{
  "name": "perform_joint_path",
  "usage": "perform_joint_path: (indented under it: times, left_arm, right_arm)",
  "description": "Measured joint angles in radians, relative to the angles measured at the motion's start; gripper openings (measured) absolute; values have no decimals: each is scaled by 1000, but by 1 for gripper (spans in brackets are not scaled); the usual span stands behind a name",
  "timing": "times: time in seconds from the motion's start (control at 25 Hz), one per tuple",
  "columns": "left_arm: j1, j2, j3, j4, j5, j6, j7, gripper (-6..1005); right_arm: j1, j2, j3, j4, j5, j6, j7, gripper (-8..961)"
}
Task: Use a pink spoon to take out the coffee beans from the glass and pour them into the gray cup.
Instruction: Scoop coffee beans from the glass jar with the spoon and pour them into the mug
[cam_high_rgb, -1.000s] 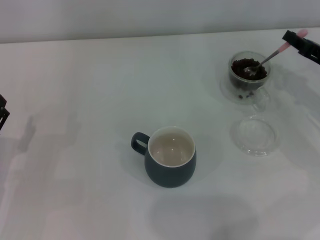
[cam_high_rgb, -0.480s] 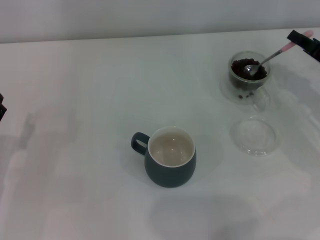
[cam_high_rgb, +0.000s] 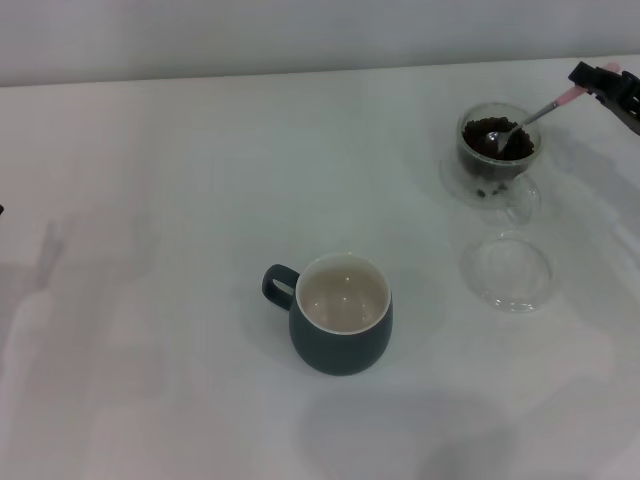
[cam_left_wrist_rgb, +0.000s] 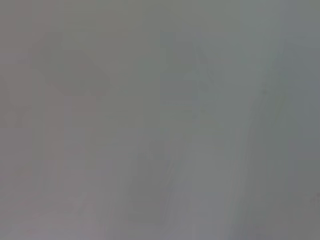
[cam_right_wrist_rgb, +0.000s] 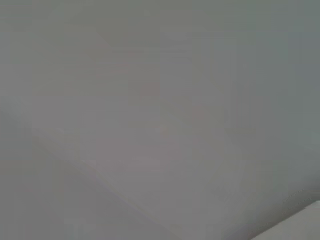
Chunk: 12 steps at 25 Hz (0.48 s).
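Observation:
The glass (cam_high_rgb: 497, 160) stands at the far right of the white table (cam_high_rgb: 180, 200), filled with dark coffee beans (cam_high_rgb: 487, 129). The pink spoon (cam_high_rgb: 545, 108) slants down into it, its silver bowl resting on the beans. At the right edge, my right gripper (cam_high_rgb: 603, 82) is shut on the spoon's pink handle end. The gray cup (cam_high_rgb: 342, 330) sits near the middle with its handle to the left, and its cream inside holds nothing. Both wrist views show only blank grey. The left gripper is out of view.
A shallow clear round dish (cam_high_rgb: 507, 270) lies just in front of the glass. A few loose beans show low inside the glass.
The left gripper has slid out past the left edge. The right gripper with the spoon shifted slightly, and the spoon bowl moved a little left over the beans.

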Motion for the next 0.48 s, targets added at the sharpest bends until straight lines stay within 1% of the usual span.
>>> perform_joint_path:
  times: [0.04,0.12,0.36,0.48]
  left_arm:
    - [-2,0,0,2,0,0,0,864]
    - [-10,0,-1,7,0,-2,0,864]
    - [-24,0,-12,16,0,-11,0,864]
    - [-31,0,-13,16,0,-11,0,864]
  right_arm:
    - [0,0,0,0,0,0,0,156]
    - [1,-6,-8,-19,-31,-23,58,156]
    - [0,-16,-16,-65,-88,-58,181,157]
    - [2,-26,-18,-70,-102,-59,223,157]
